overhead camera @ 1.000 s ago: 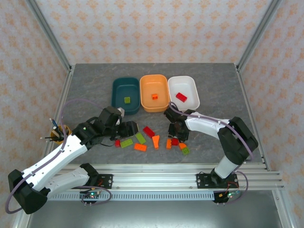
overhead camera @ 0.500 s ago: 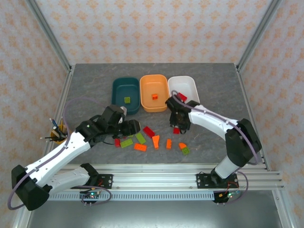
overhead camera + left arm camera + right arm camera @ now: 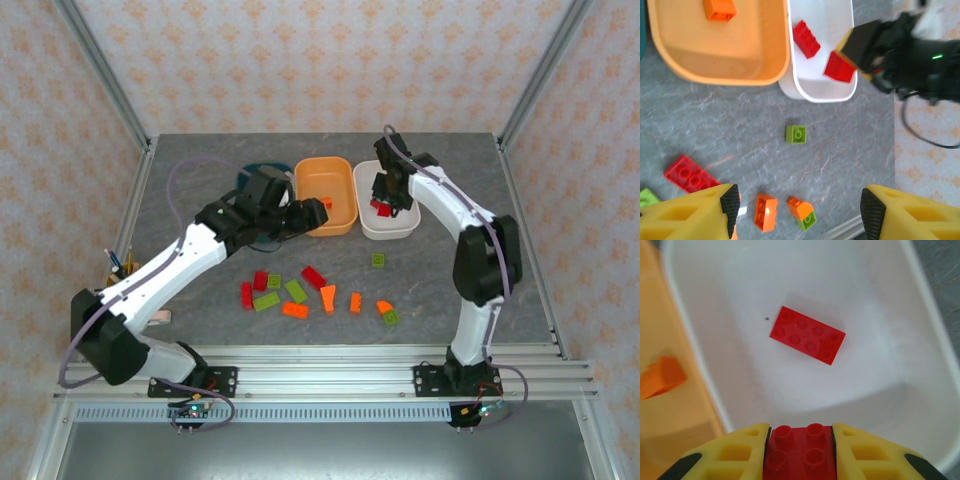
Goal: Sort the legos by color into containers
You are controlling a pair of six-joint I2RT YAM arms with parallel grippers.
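Over white tub (image 3: 398,228), right end effector (image 3: 799,434) clamps red lego (image 3: 799,454); left end effector (image 3: 800,204) spread apart.

The teal tub (image 3: 246,180), orange tub (image 3: 338,175) and white tub (image 3: 395,224) stand in a row. 1 orange brick (image 3: 322,203) lies in the orange tub and 1 flat red brick (image 3: 807,335) in the white tub. The right gripper (image 3: 799,432) clamps a second red brick (image 3: 797,454) above the white tub, and about 10 loose legos (image 3: 314,277) lie scattered nearer.

The grey counter (image 3: 180,170) is bearing three containers (image 3: 340,180) side by side; loose legos (image 3: 314,277) are lying scattered nearby.
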